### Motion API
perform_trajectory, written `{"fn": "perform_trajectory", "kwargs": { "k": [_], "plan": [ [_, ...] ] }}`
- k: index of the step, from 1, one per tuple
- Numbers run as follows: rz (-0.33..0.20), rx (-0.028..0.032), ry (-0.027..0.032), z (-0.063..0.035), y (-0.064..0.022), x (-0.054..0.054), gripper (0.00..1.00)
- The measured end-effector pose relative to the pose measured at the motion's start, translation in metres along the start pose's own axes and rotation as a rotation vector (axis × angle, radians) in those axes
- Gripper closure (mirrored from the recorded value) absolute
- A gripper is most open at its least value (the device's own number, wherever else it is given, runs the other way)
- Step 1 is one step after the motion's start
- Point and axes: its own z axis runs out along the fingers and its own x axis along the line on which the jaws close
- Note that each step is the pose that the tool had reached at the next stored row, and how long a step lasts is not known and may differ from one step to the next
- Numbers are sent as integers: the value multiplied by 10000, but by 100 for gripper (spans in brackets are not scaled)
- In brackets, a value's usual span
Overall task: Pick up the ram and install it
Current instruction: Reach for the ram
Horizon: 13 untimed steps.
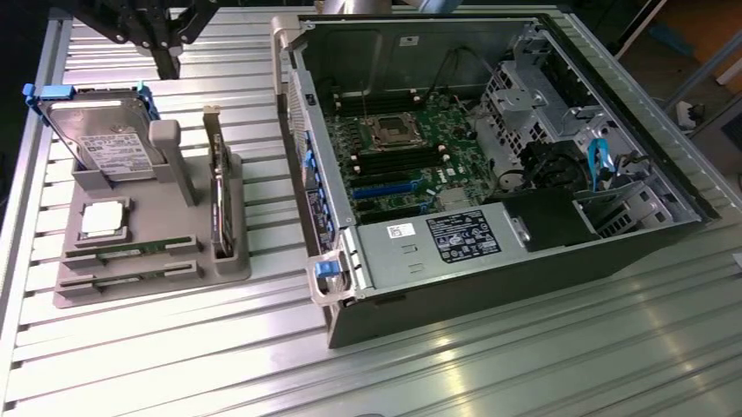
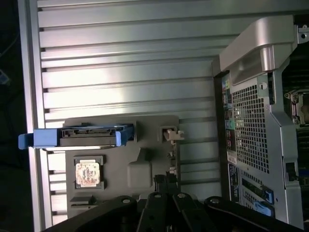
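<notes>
Gripper (image 1: 169, 69) (closed) above tray (image 1: 151, 282) with ram (image 1: 134, 249)

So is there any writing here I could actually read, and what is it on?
Nothing reads clearly.
Silver boxy hard drive, white label: too blurred.
Grey metal power supply box, black label: too small.
Open black computer case, white sticker on inner wall: blurred.
Case's perforated panel, coloured stickers beside it: blurred.
</notes>
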Motion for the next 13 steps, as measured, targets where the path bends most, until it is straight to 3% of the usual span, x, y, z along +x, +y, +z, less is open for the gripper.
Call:
{"fn": "perform_trajectory", "kwargs": {
  "k": [13],
  "plan": [
    [1,1,1,6,-34,438,89]
  ]
}}
